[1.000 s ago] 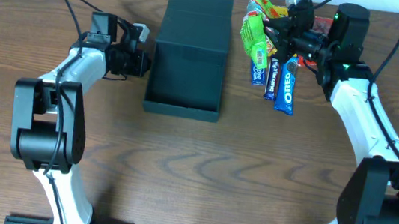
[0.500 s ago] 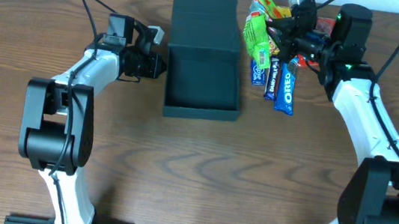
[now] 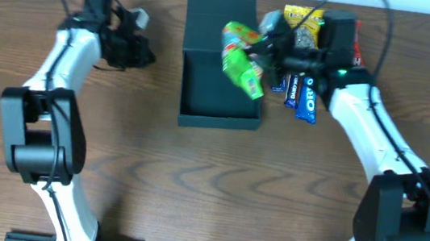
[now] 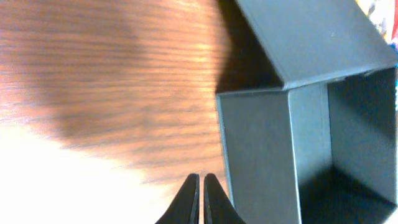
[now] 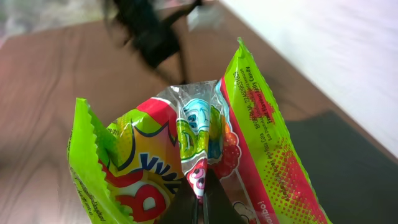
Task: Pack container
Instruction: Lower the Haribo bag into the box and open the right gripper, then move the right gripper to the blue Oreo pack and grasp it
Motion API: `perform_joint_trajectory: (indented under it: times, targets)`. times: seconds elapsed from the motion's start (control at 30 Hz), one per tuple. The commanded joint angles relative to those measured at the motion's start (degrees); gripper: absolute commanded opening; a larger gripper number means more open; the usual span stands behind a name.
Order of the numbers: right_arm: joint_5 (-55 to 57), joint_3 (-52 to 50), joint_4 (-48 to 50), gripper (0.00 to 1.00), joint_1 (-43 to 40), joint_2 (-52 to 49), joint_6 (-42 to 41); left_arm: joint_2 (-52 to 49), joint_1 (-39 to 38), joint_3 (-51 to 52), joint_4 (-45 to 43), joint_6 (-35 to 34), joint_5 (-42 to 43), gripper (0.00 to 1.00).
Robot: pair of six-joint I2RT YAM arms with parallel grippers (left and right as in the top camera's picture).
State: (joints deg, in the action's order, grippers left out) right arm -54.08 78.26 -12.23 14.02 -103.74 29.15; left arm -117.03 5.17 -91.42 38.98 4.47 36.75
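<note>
The dark teal container [image 3: 219, 122] stands open in the middle of the table, its flap lid [image 3: 221, 20] laid back behind it. My right gripper [image 3: 267, 52] is shut on a green snack packet [image 3: 242, 60] and holds it over the container's right side. In the right wrist view the packet [image 5: 186, 137] hangs pinched in the fingers [image 5: 200, 194], with the dark container [image 5: 354, 168] below. My left gripper [image 3: 140, 51] is shut and empty, to the left of the container and apart from it. In the left wrist view the fingertips [image 4: 200, 182] sit beside the container's outer wall [image 4: 258, 155].
Several snack packets lie right of the container: three blue packs [image 3: 308, 99], a yellow packet [image 3: 304, 19] and a red one [image 3: 358, 41]. The table's far edge runs just behind the lid.
My right gripper lifted the green packet from the pile and carried it left over the container. My left arm drew back to the left, away from the container's side.
</note>
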Motion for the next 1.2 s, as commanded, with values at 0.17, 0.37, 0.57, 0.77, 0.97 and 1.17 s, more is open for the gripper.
perform_joint_trajectory:
  times: [0.17,0.37,0.57,0.77,0.97,1.17]
  targets:
    - [15.4,0.7,-7.1,0.01,10.5,1.1,19.8,-0.2,6.7,-15.3,8.7,8.0,0.4,0.06]
    - [27.8,0.7,-7.5,0.01,13.8,-2.4,25.7,-0.2,7.9,-18.3,8.7,8.5,2.1,0.06]
    - [27.5,0.7,-4.3,0.01,13.8,-5.4,26.2,-0.2,7.9,-18.3,8.9,8.4,2.3,0.06]
    - [25.4,0.7,-3.8,0.47,15.1,-5.5,22.3,-0.2,7.9,-18.3,9.8,8.4,2.3,0.06]
    - [26.1,0.7,1.6,0.99,14.6,-1.8,6.5,-0.2,7.9,-18.3,11.6,8.5,3.6,0.06]
    - [30.7,0.7,4.3,0.99,11.5,6.2,2.5,-0.2,7.9,-18.3,12.3,8.4,3.8,0.06]
